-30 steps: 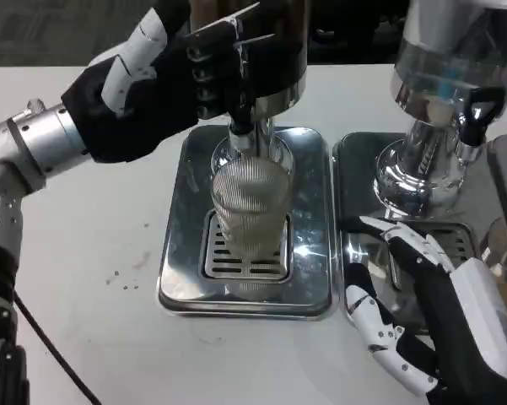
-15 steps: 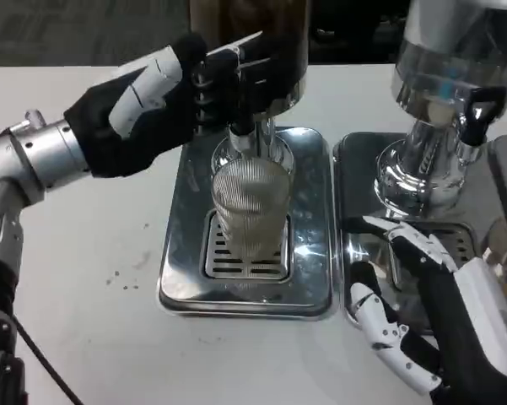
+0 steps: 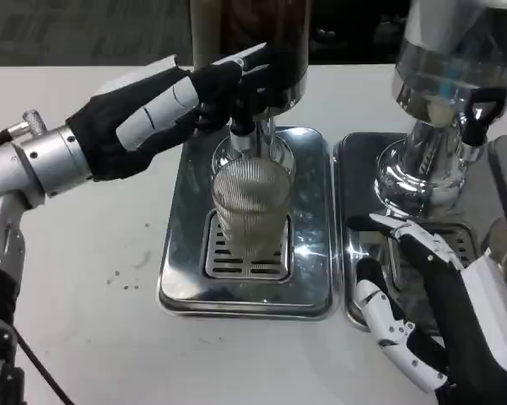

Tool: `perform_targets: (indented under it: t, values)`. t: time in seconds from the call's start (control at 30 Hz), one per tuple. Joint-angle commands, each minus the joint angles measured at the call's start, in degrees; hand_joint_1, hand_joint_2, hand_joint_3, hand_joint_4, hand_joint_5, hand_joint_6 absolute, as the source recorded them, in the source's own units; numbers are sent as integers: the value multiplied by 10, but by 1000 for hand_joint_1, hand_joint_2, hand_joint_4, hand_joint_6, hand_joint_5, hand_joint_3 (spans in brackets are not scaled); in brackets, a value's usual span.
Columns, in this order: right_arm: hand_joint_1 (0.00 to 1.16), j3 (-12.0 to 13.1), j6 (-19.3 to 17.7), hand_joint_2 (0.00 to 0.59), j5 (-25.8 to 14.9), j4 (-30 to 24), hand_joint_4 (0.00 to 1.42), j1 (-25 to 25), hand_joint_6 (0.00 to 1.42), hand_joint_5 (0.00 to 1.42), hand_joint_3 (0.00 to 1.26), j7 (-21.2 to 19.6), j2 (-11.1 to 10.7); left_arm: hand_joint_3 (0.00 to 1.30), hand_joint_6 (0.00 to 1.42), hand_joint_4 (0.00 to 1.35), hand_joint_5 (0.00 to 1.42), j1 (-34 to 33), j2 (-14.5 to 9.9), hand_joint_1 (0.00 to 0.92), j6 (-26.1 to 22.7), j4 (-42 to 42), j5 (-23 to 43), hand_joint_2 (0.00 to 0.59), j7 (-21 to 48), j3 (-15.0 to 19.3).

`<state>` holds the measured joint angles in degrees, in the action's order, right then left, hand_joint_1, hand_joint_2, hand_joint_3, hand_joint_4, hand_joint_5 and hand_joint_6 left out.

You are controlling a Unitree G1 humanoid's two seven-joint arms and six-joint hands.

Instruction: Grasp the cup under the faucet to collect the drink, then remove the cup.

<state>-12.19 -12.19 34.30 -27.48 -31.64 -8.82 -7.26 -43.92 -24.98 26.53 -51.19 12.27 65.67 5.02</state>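
A ribbed clear cup (image 3: 250,207) stands upright on the drip grate of the steel tray (image 3: 179,253), directly below the faucet (image 3: 242,126) of the dark drink dispenser (image 3: 253,38). My left hand (image 3: 164,105) reaches in from the left, its fingers (image 3: 236,80) resting on the faucet lever above the cup. My right hand (image 3: 426,316) hovers low at the right over the neighbouring tray (image 3: 354,156), fingers spread, holding nothing, a hand's width from the cup.
A second dispenser (image 3: 443,93) with a chrome base and black tap stands on the right tray. Bare white table (image 3: 84,278) lies to the left and in front of the trays.
My left hand has rotated and lowered, its fingers sliding along the faucet lever. My right hand barely moved. The cup stayed in place.
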Motion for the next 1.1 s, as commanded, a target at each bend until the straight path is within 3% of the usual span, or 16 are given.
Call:
perform_targets:
  t: [0.03,0.8,1.1]
  values:
    - [337,3,1,516,-7,-8,247,4,76,159,339,3,1,24,24,0,85,15,-3,0,27,-6,-21,136,-9,-14]
    - [335,8,5,516,-17,-10,247,13,77,159,339,12,0,44,24,0,60,35,-7,0,142,4,-46,124,-55,-42]
    - [335,15,10,516,-44,-4,247,27,78,159,339,27,-1,45,11,0,38,48,-15,0,172,15,-63,117,-81,-59]
